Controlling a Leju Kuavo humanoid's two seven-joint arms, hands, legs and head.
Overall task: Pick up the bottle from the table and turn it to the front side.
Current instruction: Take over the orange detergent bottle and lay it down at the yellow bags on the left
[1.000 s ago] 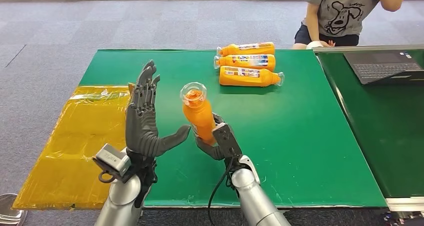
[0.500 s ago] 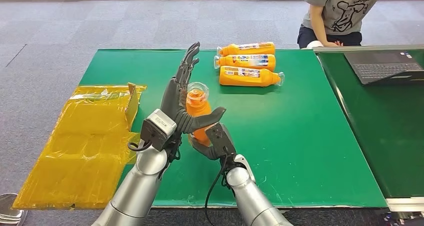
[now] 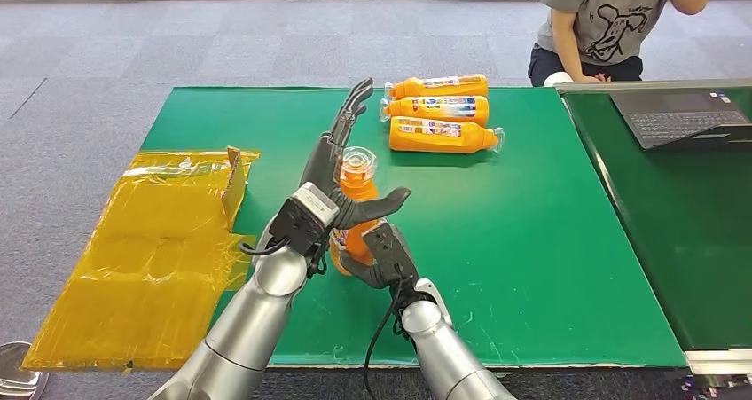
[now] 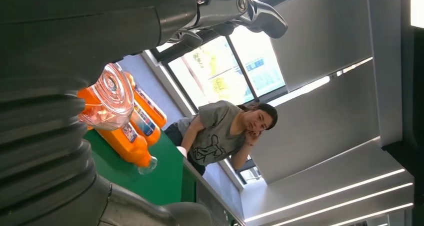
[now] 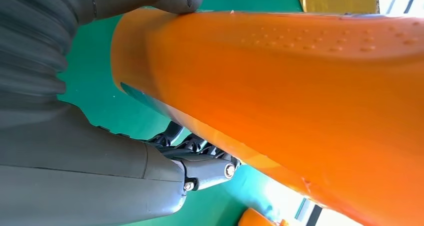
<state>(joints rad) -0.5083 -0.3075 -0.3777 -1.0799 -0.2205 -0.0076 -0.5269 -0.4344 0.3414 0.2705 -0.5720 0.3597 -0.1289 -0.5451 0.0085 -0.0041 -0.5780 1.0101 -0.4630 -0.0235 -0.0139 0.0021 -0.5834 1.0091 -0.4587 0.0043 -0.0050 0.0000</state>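
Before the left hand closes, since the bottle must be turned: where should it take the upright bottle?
Probably on the upper body just under the clear cap, from the robot's left. The bottle stands upright, the right hand already grips its lower body, and the left hand is open beside it.

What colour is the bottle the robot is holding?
Orange, with a clear cap; the bottle shows best in the head view.

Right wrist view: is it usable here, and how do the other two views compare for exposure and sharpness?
Right wrist view: the held bottle sits so close that it is a soft orange mass, with blown-out white at one corner. Left wrist view: the windows behind the person are overexposed, and the left hand is dark. Head view: evenly lit and sharp across the green table.
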